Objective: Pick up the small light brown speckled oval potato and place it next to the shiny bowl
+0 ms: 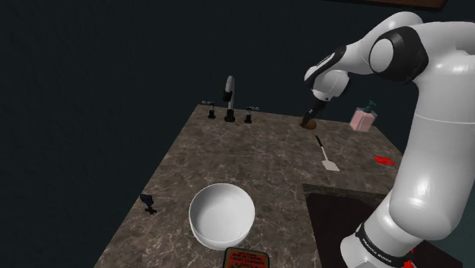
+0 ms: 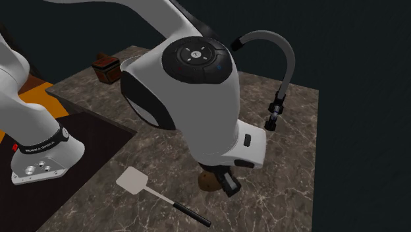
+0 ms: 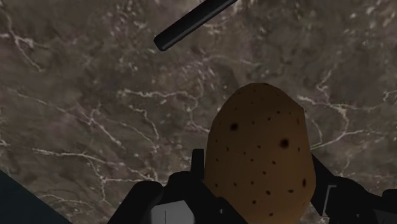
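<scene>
One potato (image 3: 259, 137), tight inside the tool (image 3: 257, 167)

spatula (image 2: 134, 179) beside potato (image 2: 209, 181), open counter (image 1: 228, 152) toward bowl (image 1: 221, 215)

Seen from the shoulder view, a faucet (image 1: 229, 99) stands at the far edge of the surface (image 1: 251, 152), toward the corner on that view's left. Further along that edge toward the view's right, the potato (image 2: 209, 180) sits clasped between the jaws, and a soap dispenser (image 1: 363, 117) stands beyond it. A spatula (image 1: 326, 154) lies just in front of the potato. A bowl (image 1: 221, 215) sits well apart from these, near the near edge, with a small box (image 1: 245, 259) just in front of it.
</scene>
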Robot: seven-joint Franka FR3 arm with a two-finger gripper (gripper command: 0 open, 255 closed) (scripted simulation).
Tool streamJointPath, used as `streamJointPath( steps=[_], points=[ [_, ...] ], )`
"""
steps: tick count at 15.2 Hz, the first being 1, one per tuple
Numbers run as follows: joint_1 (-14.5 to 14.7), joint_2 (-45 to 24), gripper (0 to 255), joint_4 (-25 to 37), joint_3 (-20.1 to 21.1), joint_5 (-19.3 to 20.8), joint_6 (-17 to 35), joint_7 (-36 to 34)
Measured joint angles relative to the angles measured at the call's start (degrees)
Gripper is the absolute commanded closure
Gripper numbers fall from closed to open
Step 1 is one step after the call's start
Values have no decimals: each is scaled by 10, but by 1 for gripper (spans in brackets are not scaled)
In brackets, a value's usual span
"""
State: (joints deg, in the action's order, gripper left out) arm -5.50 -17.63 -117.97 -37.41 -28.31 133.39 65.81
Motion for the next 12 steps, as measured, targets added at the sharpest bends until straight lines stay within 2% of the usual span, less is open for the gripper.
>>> streamJointPath(
  steps=[12],
  points=[
    [21,61,255,26,-26,68,-65,-54]
  ],
)
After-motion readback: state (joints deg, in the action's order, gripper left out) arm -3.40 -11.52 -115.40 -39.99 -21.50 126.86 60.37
